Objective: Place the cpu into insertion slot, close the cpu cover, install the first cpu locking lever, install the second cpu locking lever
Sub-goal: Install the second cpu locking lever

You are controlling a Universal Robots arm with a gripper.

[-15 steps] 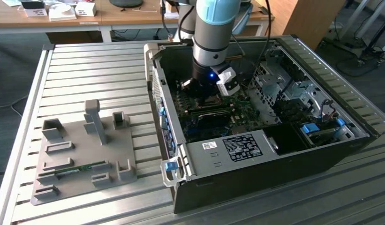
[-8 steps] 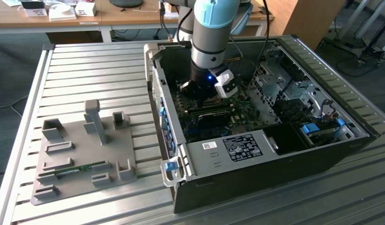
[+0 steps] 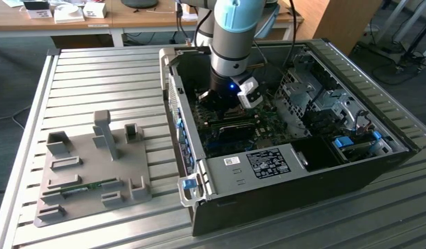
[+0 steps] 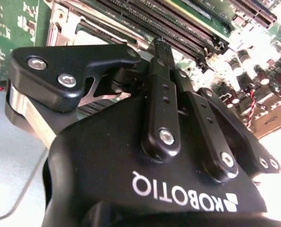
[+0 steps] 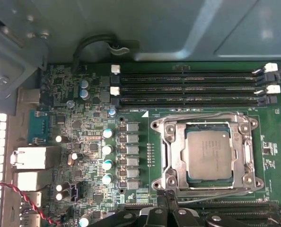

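Fixture plate (image 3: 88,171): grey holder with upright posts, at the exterior view's left on the ribbed bench (image 3: 95,72).
Computer case (image 3: 282,176): lies open at the exterior view's right of the plate; the arm reaches down into it.
Claw (image 5: 166,201): in the first wrist view its black fingertips meet just beside the socket's near edge, pressed together and pinching nothing visible.
Cpu (image 5: 209,155): already seated flat in the insertion slot (image 5: 189,179).
Cpu cover (image 5: 171,151): metal frame lying down around the chip.
Handling, judged: chip light, rigid, smooth-topped, fragile beneath; take by opposite edges. Cover thin, stiff, springy; press on its frame, not through the window.
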